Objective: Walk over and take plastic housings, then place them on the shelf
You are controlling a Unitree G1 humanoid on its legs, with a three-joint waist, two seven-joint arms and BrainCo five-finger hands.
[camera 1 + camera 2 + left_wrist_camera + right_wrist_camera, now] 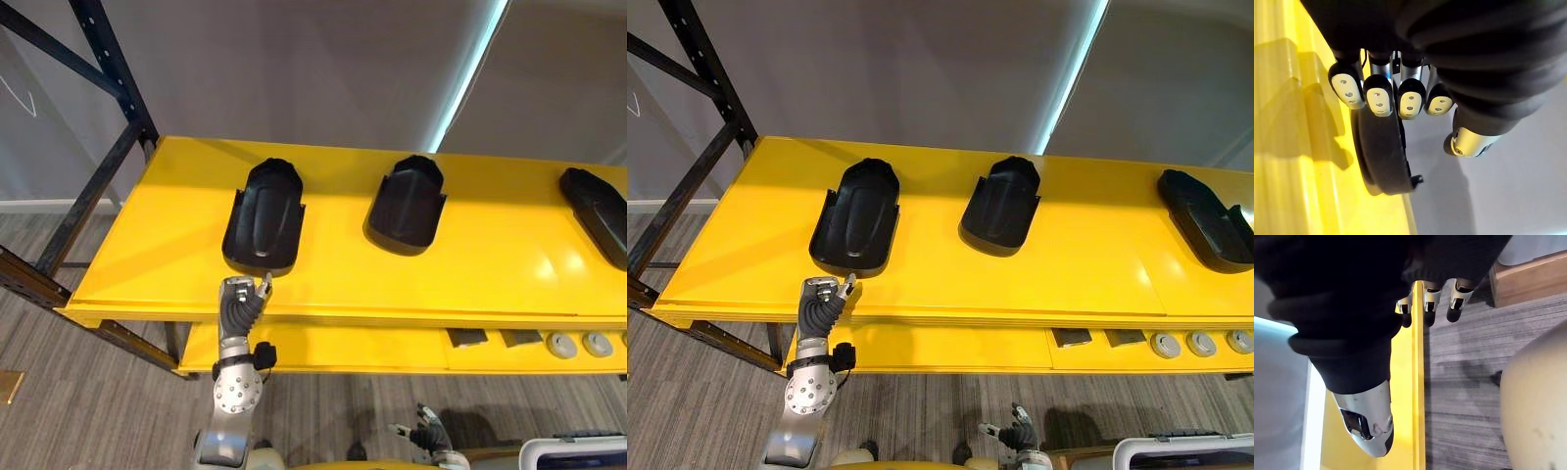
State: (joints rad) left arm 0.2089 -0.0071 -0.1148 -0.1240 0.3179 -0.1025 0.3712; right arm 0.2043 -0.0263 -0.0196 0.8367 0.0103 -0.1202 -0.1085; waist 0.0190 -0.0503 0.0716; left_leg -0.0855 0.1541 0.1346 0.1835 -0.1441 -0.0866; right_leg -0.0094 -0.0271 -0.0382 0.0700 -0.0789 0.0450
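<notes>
Fingers [1378, 95] of left hand [238, 311] side by side, loosely bent, thumb apart, gripping nothing, just beside near edge of leftmost plastic housing [265, 215] on yellow shelf [490, 264]. Right hand [423, 431] low, fingers relaxed.

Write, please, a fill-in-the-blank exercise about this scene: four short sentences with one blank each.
1. ___ black housings lie on the shelf.
2. The shelf is ___ in colour.
3. The left hand reaches toward the ___ housing.
4. The right hand hangs low, above the ___.

Missing words: three; yellow; leftmost; floor.
</notes>
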